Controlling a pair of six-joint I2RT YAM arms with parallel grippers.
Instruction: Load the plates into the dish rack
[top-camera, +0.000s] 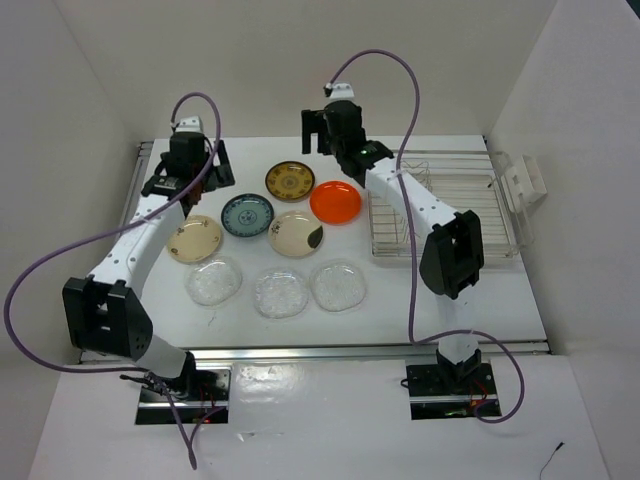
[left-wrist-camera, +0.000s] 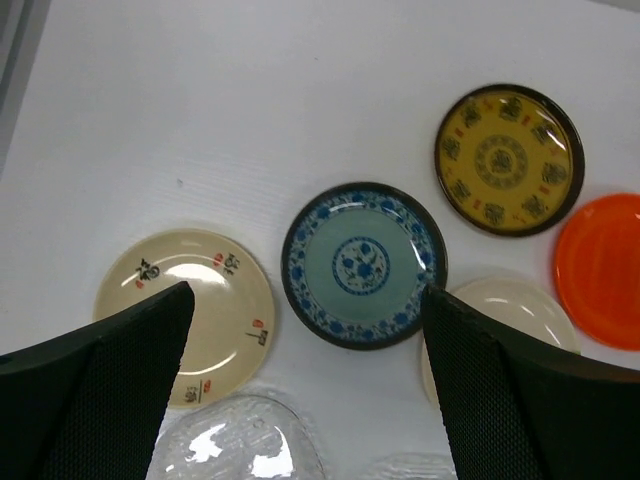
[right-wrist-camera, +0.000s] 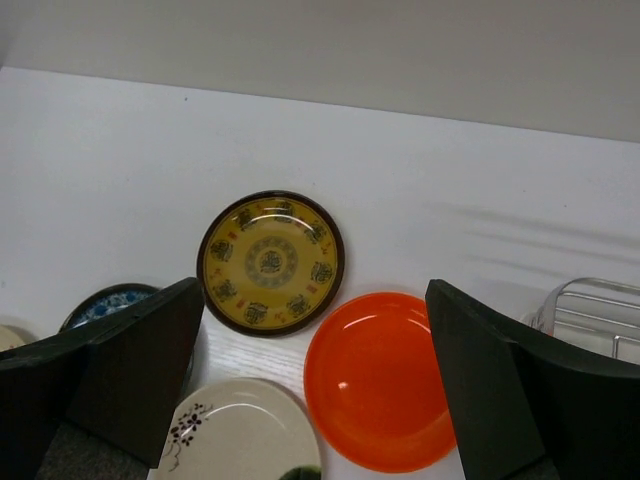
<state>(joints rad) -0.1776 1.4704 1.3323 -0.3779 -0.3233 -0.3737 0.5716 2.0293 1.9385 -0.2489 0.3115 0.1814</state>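
Above the orange plate, the right tool hovers, fingers spread wide.

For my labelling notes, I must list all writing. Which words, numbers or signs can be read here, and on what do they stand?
Tan plate: black and red character-like marks, too small to read.
Gold plate with brown pattern: ornamental signs, not readable.
No other text is visible.
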